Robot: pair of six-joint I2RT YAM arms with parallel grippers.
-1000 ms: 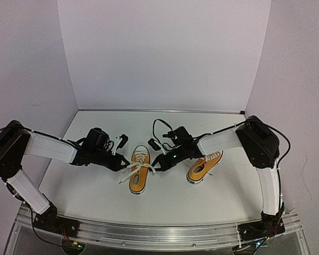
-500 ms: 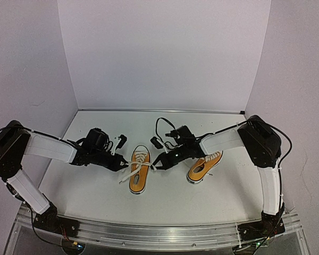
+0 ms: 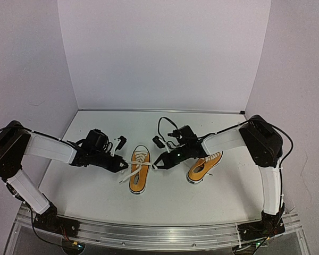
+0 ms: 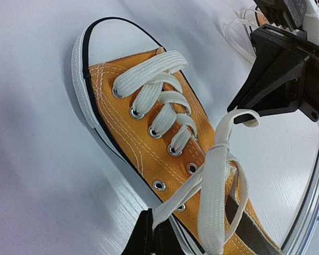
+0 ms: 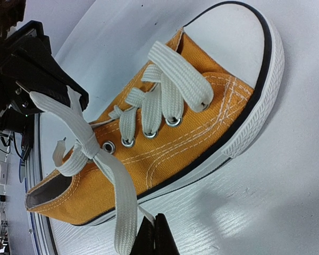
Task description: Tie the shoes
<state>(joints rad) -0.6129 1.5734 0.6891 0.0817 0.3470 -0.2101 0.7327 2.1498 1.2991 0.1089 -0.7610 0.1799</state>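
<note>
Two orange-yellow shoes lie on the white table: one in the middle (image 3: 139,171) and one to its right (image 3: 204,166). Both grippers work on the middle shoe (image 4: 143,138), whose white laces cross in a knot (image 4: 221,146) over the tongue. My left gripper (image 3: 123,166) sits at the shoe's left side, shut on one lace end (image 4: 173,208). On the shoe's right side, my right gripper (image 3: 157,166) is shut on the other lace end (image 5: 119,196). In the right wrist view the shoe (image 5: 170,143) lies on its sole and the lace runs taut from the knot (image 5: 89,150).
The other shoe lies close under the right forearm (image 3: 223,141), its laces loose. Loose cables (image 3: 162,127) arch above the right wrist. White walls (image 3: 159,53) close off the back and sides, and a metal rail (image 3: 159,234) runs along the near edge.
The right arm has shifted slightly to the right, drawing its lace end outward. The left arm has barely moved. Both grippers stay shut.
</note>
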